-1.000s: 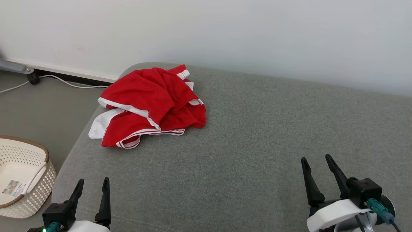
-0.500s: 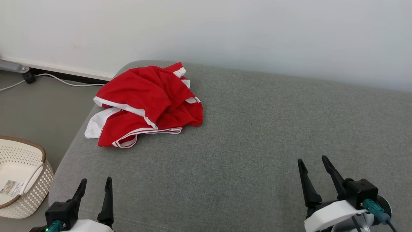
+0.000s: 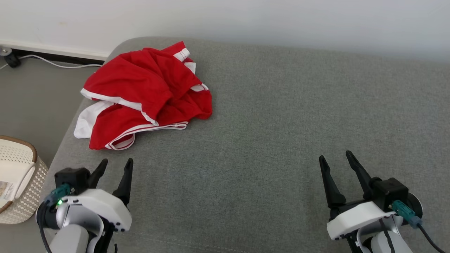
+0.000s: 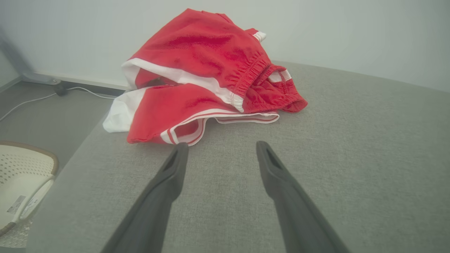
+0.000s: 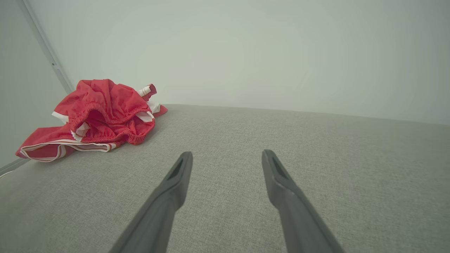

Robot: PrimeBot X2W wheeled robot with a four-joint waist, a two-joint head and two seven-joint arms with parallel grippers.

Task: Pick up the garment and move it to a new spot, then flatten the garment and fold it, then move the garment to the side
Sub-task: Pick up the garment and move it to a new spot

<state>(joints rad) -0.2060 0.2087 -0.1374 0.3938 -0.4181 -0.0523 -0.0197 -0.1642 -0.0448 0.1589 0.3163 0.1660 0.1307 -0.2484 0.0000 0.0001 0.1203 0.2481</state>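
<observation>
The garment [image 3: 140, 91] is a pair of red shorts with white trim, crumpled in a heap at the far left corner of the grey cushion [image 3: 267, 140]. My left gripper [image 3: 116, 165] stands open just short of its near hem, nothing between the fingers. In the left wrist view the garment [image 4: 207, 73] lies right beyond my open left gripper [image 4: 219, 147]. My right gripper [image 3: 335, 158] is open over bare cushion at the lower right, far from the cloth. In the right wrist view the garment [image 5: 95, 119] sits far left of the open right gripper [image 5: 226, 156].
A white woven basket [image 3: 21, 189] stands on the floor left of the cushion, below its left edge. A white cable [image 3: 59, 63] runs along the wall base at the far left. A pale wall [image 3: 246, 21] backs the cushion.
The head camera has tilted down, shifting the whole picture. My left arm has moved forward toward the garment's near hem. The right gripper has hardly moved. The garment lies as before.
</observation>
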